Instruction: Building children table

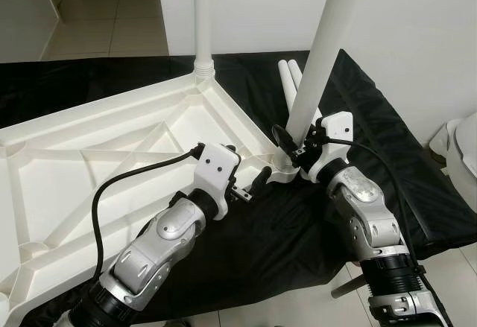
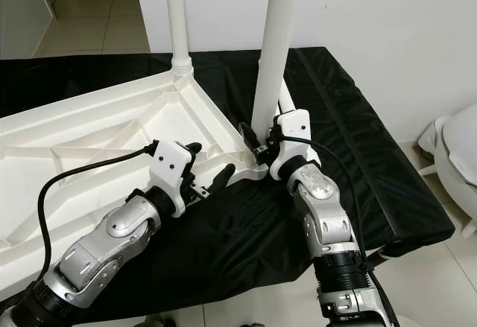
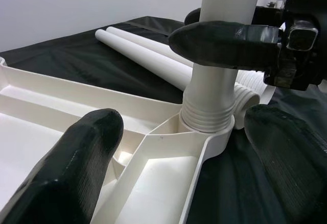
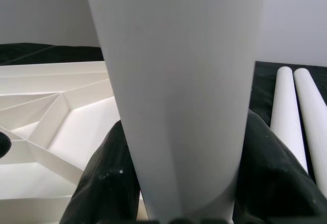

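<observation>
A white plastic table top [image 1: 89, 163] lies upside down on a black cloth [image 1: 373, 156]. One white leg [image 1: 203, 21] stands upright in its far corner. A second leg [image 1: 322, 51] stands in the near right corner socket [image 3: 207, 124], its threaded end in the collar. My right gripper [image 1: 293, 144] is shut on this leg just above the socket, one finger on each side [image 4: 104, 183]. My left gripper [image 1: 246, 167] is open, low beside the same corner, its fingers [image 3: 76, 168] spread either side of the rim. Two spare legs [image 1: 292, 74] lie on the cloth behind.
The cloth ends close to my right arm, with tiled floor [image 1: 462, 267] beyond. A white rounded object [image 1: 462, 148] stands at the far right. A white wall [image 1: 417, 29] rises behind the cloth. A grey leg of the work table sticks out from under the cloth near my right forearm.
</observation>
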`<state>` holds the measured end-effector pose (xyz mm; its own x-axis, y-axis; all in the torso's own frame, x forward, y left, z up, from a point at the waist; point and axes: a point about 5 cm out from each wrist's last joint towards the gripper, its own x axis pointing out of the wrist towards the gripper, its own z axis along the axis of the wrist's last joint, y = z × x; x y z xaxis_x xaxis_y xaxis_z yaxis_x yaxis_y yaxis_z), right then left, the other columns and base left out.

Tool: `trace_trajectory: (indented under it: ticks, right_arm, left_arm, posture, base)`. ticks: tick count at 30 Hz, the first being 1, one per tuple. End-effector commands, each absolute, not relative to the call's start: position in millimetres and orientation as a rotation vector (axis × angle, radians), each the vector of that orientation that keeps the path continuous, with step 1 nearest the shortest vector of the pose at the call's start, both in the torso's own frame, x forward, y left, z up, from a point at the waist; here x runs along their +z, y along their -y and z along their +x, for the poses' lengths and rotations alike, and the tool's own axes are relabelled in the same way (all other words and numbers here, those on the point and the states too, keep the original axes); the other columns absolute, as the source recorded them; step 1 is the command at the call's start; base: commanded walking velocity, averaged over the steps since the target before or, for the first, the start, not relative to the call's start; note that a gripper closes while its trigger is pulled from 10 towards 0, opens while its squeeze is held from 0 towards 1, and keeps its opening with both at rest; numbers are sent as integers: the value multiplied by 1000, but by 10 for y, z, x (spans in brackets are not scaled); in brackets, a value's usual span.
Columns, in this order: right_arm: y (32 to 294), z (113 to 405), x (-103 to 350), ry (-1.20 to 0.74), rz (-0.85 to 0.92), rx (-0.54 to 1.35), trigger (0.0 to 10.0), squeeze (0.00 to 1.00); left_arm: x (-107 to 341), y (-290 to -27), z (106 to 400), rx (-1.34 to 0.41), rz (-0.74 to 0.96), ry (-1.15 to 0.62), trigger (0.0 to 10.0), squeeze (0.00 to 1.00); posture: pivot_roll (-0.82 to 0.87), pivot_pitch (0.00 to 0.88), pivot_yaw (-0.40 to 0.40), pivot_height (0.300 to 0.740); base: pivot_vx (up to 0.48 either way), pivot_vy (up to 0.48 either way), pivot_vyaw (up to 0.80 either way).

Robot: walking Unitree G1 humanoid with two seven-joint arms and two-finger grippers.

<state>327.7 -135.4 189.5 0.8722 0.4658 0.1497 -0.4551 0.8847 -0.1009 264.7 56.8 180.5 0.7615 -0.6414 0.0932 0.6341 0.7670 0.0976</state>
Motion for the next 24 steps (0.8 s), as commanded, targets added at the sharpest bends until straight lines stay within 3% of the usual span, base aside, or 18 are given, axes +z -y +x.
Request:
trace_trajectory:
  ticks: [1, 24]
  right_arm:
    - [1432, 3271, 1532, -12, 14, 439, 10000, 0]
    - [1519, 3337, 1417, -104, 83, 349, 10000, 0]
  left_arm:
    - [1815, -440, 2507, -1020, 89, 118, 10000, 0]
    - [1881, -444, 2478, -1020, 77, 130, 10000, 0]
  posture:
    - [-5, 106, -15, 740]
    - [0, 114, -18, 740]
  base:
    - [0, 0, 0]
    - [0, 0, 0]
